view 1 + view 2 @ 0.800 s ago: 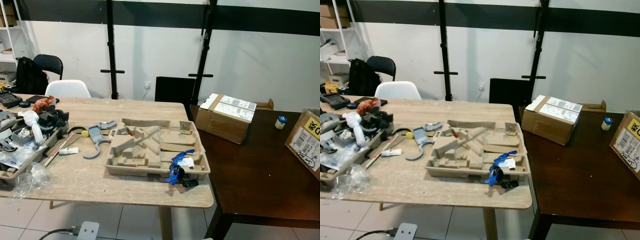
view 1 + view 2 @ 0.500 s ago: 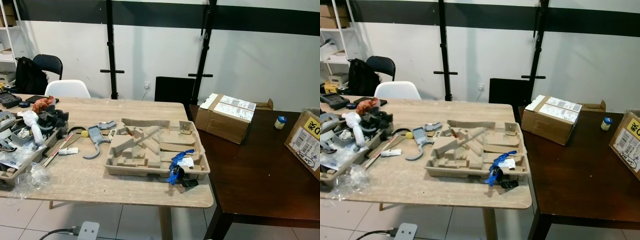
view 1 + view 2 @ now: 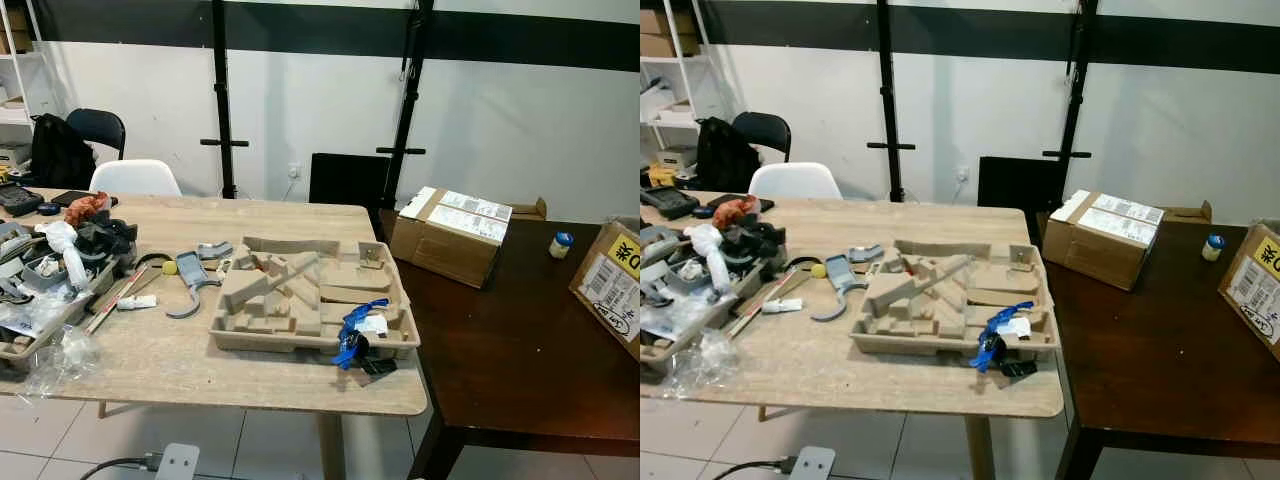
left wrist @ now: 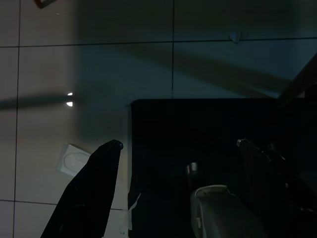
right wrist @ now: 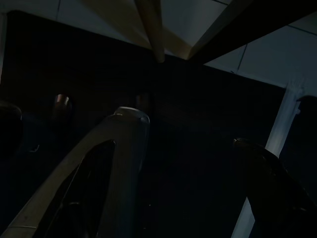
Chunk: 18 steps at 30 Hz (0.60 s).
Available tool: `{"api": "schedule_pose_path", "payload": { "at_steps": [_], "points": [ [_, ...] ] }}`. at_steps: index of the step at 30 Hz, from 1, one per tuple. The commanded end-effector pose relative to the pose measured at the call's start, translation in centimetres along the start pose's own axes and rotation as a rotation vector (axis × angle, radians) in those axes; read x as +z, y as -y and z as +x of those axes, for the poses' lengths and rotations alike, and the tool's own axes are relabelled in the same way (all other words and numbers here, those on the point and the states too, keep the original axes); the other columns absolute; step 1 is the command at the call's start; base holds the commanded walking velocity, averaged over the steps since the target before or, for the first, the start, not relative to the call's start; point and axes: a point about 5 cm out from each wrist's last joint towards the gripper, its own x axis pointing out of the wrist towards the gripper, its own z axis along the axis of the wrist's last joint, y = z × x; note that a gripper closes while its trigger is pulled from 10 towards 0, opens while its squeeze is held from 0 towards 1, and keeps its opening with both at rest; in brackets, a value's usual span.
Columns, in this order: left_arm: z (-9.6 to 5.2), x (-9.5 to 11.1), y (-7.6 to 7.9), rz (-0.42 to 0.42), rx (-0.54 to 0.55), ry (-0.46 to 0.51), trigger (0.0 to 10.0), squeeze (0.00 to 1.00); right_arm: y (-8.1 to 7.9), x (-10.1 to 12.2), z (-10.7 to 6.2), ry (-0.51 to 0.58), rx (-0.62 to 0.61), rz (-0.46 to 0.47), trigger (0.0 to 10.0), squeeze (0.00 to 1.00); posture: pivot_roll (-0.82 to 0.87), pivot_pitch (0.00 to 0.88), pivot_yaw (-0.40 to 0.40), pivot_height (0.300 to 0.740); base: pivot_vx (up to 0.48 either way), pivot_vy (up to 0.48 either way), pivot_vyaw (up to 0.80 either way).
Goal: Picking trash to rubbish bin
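Two surfaces are seen: a light wooden surface carrying a moulded pulp tray with blue-wrapped trash at its near rim, and a dark surface bearing a labelled cardboard box, its print unreadable. Both the left tool and the right tool are held spread apart, empty, over shaded floor.

Left pincer: two long black fingers, smooth, tapering to rounded tips; one is lost in shade along its outer edge. A pale grey rounded housing stands beyond them, low in the view. Right pincer: a black finger in front of a light grey rounded body that is not part of the pincer, and another black finger barely distinguishable in the dark.
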Motion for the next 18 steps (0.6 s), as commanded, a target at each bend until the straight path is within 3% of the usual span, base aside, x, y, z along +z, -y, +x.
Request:
{"api": "schedule_pose_path", "payload": {
  "at_steps": [1, 18],
  "points": [
    [-0.06, -0.54, 0.5, 0.01, -0.015, -0.02, 10.0, 0.0, 0.23, -0.33, -0.05, -0.01, -0.008, 0.003, 10.0, 0.0, 0.07, 0.0, -0.038, 0.74, 0.0, 0.0, 0.0],
    [-0.06, -0.57, 0.45, 0.02, -0.019, -0.021, 10.0, 0.0, 0.3, -0.43, -0.08, -0.009, -0.007, -0.008, 10.0, 0.0, 0.07, 0.0, -0.039, 0.74, 0.0, 0.0, 0.0]
  ]
}}
